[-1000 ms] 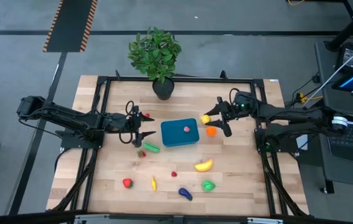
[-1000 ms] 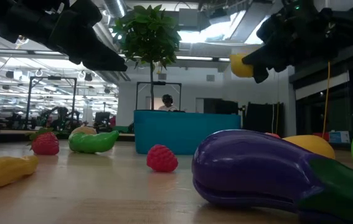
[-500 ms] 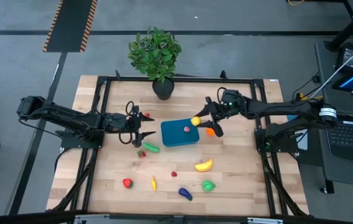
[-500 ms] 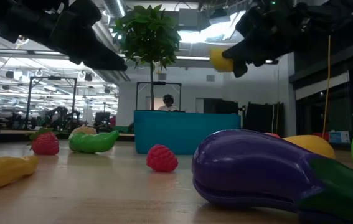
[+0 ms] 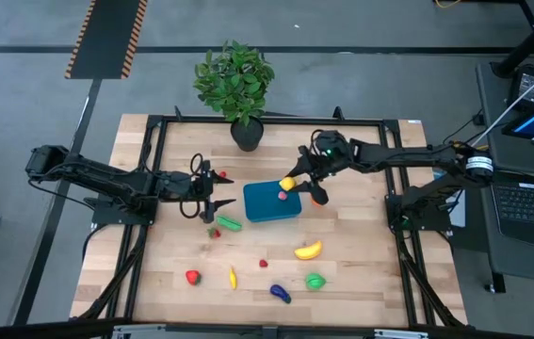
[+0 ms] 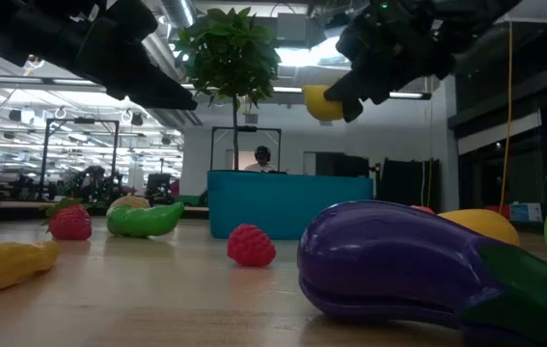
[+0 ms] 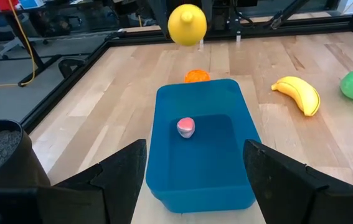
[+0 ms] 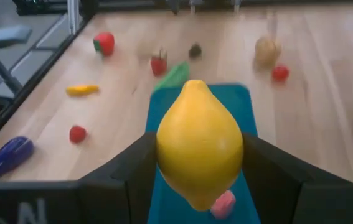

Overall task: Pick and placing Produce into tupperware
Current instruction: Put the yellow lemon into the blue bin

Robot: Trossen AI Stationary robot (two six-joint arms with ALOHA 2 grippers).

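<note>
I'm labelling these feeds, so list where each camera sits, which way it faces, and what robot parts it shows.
High view: overhead, straight down on table; both arms, teal tupperware.
Low view: tabletop height, level toward room; purple eggplant nearest, both arms overhead.
Left wrist view: on left arm, facing the tupperware; own open jaws.
Right wrist view: on right arm, looking down over the tupperware; own jaws gripping yellow lemon.
Shared: all four show lemon and tupperware.

Right gripper (image 5: 290, 182) raised, fingers clamped — left gripper (image 5: 213, 193) low, fingers spread
</note>
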